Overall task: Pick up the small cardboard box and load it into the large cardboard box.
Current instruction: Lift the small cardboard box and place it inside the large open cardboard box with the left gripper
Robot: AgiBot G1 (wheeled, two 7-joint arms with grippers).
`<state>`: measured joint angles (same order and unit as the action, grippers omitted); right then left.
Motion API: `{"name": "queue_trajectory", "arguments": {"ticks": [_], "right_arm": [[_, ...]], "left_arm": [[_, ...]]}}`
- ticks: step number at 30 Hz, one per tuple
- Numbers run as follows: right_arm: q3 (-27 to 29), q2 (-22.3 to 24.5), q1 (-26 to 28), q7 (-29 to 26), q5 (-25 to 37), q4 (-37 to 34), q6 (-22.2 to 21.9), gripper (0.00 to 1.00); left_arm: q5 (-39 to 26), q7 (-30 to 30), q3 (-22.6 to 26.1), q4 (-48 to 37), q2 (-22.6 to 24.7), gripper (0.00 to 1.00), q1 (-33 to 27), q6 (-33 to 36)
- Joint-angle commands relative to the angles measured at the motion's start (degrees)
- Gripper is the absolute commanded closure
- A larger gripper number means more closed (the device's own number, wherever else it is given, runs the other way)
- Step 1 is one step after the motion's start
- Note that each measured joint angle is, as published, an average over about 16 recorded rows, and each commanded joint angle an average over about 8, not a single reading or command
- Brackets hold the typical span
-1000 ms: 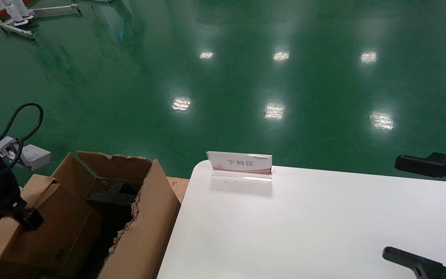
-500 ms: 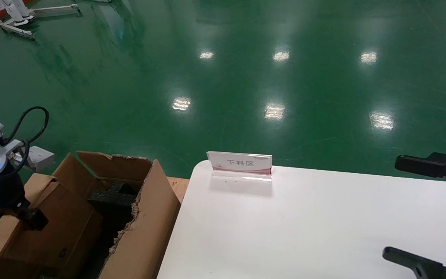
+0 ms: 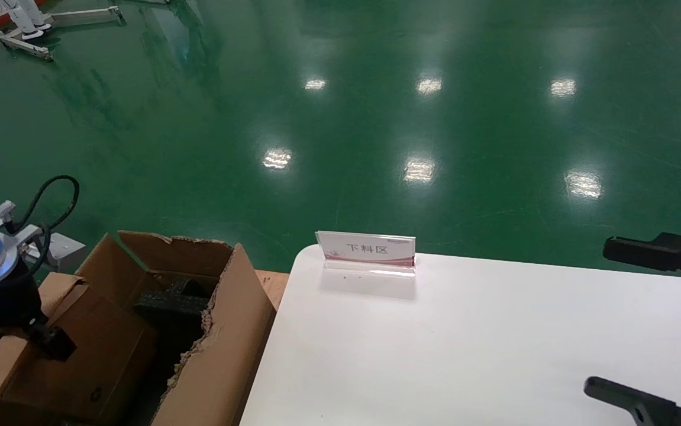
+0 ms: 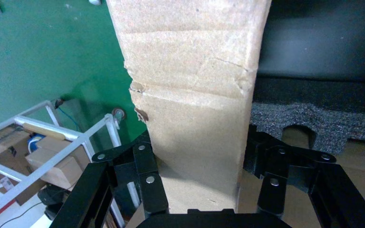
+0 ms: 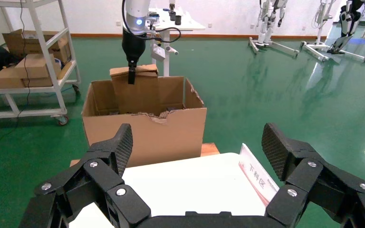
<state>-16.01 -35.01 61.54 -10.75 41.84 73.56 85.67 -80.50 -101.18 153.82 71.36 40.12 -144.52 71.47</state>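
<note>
White table (image 3: 494,355) fills the near side; above its right edge the right pincer (image 5: 197,147) hangs open and idle; beside the table, the left pincer (image 4: 199,185) grips the small cardboard box (image 3: 80,349), lowered inside the large cardboard box (image 3: 222,355); green floor (image 3: 375,118) lies beyond.
</note>
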Motion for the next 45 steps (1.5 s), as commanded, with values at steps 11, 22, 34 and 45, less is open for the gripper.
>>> {"name": "queue_trajectory", "arguments": {"ticks": [11,22,34,45], "right_arm": [[0.00,0.00,0.00,0.00,0.00,0.00,0.00,0.00],[0.00,0.00,0.01,0.00,0.00,0.01,0.01,0.00],[0.00,0.00,0.00,0.00,0.00,0.00,0.00,0.00],[0.00,0.00,0.00,0.00,0.00,0.00,0.00,0.00]], "left_arm": [[-0.33,-0.13,0.04,-1.17,-0.20,1.00,3.16,-1.67],[-0.32,0.34,-0.49,-2.80,-0.17,0.44,6.63,-3.63],[-0.37,0.61,-1.22,-4.87,0.11,0.00,11.26,-6.17],[-0.32,0.73,-1.49,-5.57,0.23,0.00,12.74,-6.96]]}}
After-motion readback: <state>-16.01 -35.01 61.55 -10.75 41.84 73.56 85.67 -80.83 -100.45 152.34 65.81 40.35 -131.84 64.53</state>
